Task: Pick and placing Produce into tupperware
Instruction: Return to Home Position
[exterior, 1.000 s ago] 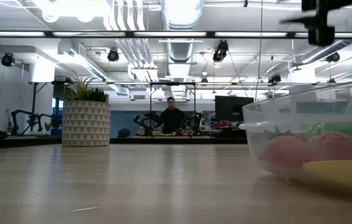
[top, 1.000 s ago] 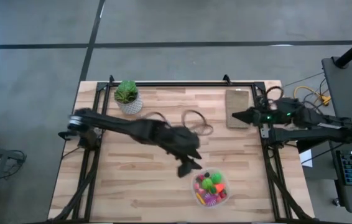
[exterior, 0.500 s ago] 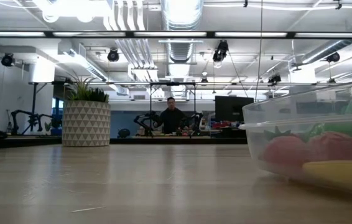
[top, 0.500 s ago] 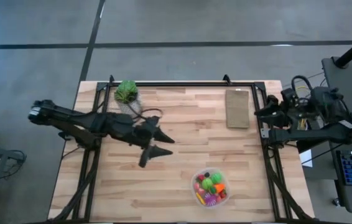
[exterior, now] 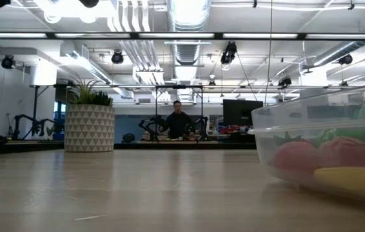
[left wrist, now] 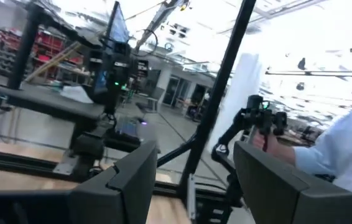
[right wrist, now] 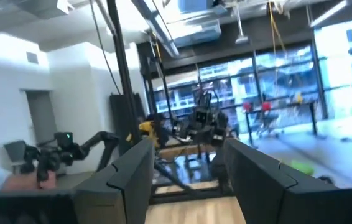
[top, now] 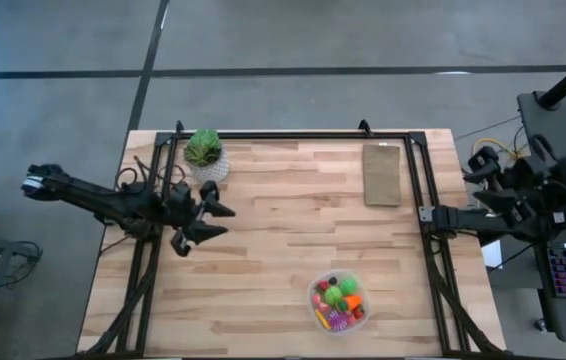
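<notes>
Black fingers of the left claw (top: 213, 221) spread wide, gripping nothing. Poised above the pale wooden surface (top: 283, 260), well apart from the tupperware (top: 314, 301), up and to its left in the high view. Right claw (right wrist: 185, 146) likewise gaping and empty, out beyond the surface's edge, far to the tupperware's right. Clear round tupperware near the surface's lower edge in the high view, touched by neither claw. Produce (top: 339, 297) heaped inside it: green balls, an orange piece, a magenta one, small red bits. Flat tan board (top: 382, 173) farther back from the tupperware. Potted plant (top: 204, 155) farther still, back-left of the tupperware, just beyond the left claw. Behind the tupperware in the low view, a person (exterior: 178, 122) in the room.
</notes>
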Robot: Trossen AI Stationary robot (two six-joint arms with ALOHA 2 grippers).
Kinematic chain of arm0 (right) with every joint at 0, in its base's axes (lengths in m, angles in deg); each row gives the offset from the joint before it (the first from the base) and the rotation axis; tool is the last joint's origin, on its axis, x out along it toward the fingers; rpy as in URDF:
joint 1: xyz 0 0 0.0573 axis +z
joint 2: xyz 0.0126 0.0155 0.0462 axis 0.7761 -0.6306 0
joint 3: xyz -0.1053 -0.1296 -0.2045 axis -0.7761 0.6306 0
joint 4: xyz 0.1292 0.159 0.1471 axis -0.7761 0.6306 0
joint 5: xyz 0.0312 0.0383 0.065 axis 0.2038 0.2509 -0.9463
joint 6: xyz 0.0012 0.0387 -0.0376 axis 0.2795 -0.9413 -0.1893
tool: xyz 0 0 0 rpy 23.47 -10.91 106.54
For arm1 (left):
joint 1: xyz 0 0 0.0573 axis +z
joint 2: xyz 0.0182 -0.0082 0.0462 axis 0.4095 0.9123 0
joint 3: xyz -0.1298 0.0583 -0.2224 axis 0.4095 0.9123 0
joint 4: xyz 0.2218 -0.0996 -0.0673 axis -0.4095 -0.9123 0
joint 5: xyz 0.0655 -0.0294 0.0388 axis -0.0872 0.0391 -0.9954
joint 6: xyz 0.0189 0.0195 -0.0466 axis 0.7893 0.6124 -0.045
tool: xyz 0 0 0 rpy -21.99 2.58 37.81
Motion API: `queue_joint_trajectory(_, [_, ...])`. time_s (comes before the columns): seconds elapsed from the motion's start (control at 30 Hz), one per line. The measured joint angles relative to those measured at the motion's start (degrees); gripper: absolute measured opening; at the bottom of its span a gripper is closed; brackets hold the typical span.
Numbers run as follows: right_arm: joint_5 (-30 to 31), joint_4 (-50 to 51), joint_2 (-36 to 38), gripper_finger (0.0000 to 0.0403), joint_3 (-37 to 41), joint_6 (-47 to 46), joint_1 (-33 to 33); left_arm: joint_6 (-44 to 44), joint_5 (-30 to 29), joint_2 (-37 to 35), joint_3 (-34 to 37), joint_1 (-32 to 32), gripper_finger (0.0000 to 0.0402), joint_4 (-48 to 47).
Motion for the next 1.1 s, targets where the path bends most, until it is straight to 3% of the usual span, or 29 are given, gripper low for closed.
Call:
queue_joint_trajectory(0.17, [1.7,7.2,-2.0,0.0187,-1.6,4.6,0.0,0.3,-4.9,-5.9,4.6,0.6,0.0199,-1.2])
queue_joint_trajectory(0.27, [8.1,11.9,-3.2,0.0187,-0.5,-2.4,0.0,-0.9,-5.3,-9.8,8.2,1.0,0.0199,-1.8])
queue_joint_trajectory(0.33, [8.2,8.7,-3.4,0.0187,0.9,-2.2,0.0,-1.6,-5.2,-12.6,10.6,1.1,0.0199,-1.4])
queue_joint_trajectory(0.43, [-4.1,-1.1,-2.7,0.0187,5.1,5.3,0.0,-1.6,-5.3,-16.2,13.8,1.2,0.0199,-1.2])
queue_joint_trajectory(0.5, [-7.4,-5.4,-2.0,0.0187,7.8,8.0,0.0,-1.5,-5.9,-18.1,16.0,1.2,0.0199,-1.5])
queue_joint_trajectory(0.67, [-1.0,-4.4,-0.1,0.0187,13.8,6.6,0.0,-1.3,-6.1,-25.7,21.4,1.2,0.0199,-1.4])
queue_joint_trajectory(0.87, [-0.5,-9.1,0.0,0.0187,18.9,5.7,0.0,-1.4,-6.2,-35.3,27.6,1.2,0.0199,-1.1])
queue_joint_trajectory(1.0, [-0.4,-15.8,0.0,0.0187,23.5,4.0,0.0,-1.5,-6.0,-41.6,29.3,1.2,0.0199,-5.9])
queue_joint_trajectory(1.1, [-0.5,-20.8,-0.1,0.0187,27.9,3.8,0.0,-1.5,-6.1,-42.1,29.4,1.2,0.0199,-9.2])
